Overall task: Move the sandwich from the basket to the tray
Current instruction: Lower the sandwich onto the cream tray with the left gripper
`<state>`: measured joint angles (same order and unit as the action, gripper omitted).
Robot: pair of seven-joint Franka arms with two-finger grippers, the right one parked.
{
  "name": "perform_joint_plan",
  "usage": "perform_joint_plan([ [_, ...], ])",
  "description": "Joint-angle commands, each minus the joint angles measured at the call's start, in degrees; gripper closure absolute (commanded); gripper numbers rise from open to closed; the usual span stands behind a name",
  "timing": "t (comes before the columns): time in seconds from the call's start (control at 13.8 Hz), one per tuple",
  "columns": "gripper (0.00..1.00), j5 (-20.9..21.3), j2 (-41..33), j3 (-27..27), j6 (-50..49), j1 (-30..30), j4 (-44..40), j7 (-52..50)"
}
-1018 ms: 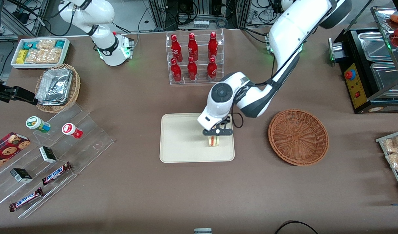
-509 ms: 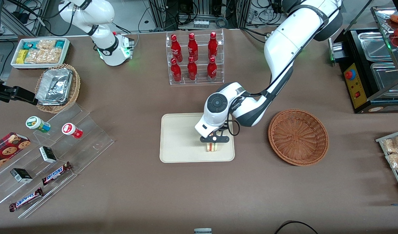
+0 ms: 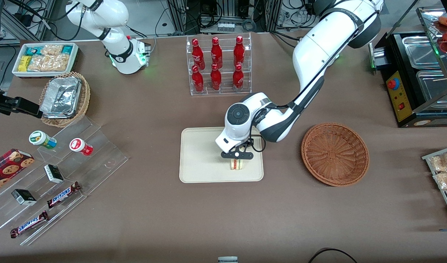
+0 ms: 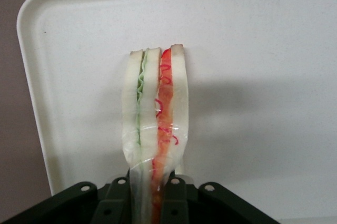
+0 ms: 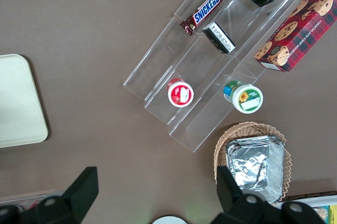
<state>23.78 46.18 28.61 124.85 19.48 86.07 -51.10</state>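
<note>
The gripper (image 3: 237, 159) pinches the sandwich (image 4: 155, 129) low over the tray (image 3: 201, 160); next, fingers should spread.

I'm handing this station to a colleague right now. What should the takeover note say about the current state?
Gripper: over the tray, jaws shut on the sandwich.
Sandwich: held on edge, low over the tray's end nearer the basket; whether it touches the tray cannot be told.
Basket: empty, beside the tray toward the working arm's end.
Done: sandwich taken out of the basket and carried to the tray.
Left: set it down, open the jaws, lift the arm away.
</note>
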Motion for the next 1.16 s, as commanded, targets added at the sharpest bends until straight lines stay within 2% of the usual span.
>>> perform_joint_plan([
  [0.0,0.0,1.3,1.5,-0.4,-1.2,1.6,-2.2,-0.8],
  [0.51,0.0,1.4,-0.9,-0.4,-3.2,1.4,-5.0,-1.1],
  [0.87,0.0,0.5,-8.3,-1.4,-10.0,0.6,-5.7,-0.8],
  [0.95,0.0,-2.1,-10.0,-3.7,-9.7,0.6,-5.7,-0.8],
  [1.02,0.0,-7.2,-11.9,-6.1,-9.5,0.7,-5.7,-0.3],
  [1.09,0.0,-10.3,-13.6,-9.4,-9.5,0.7,-5.8,-0.1],
])
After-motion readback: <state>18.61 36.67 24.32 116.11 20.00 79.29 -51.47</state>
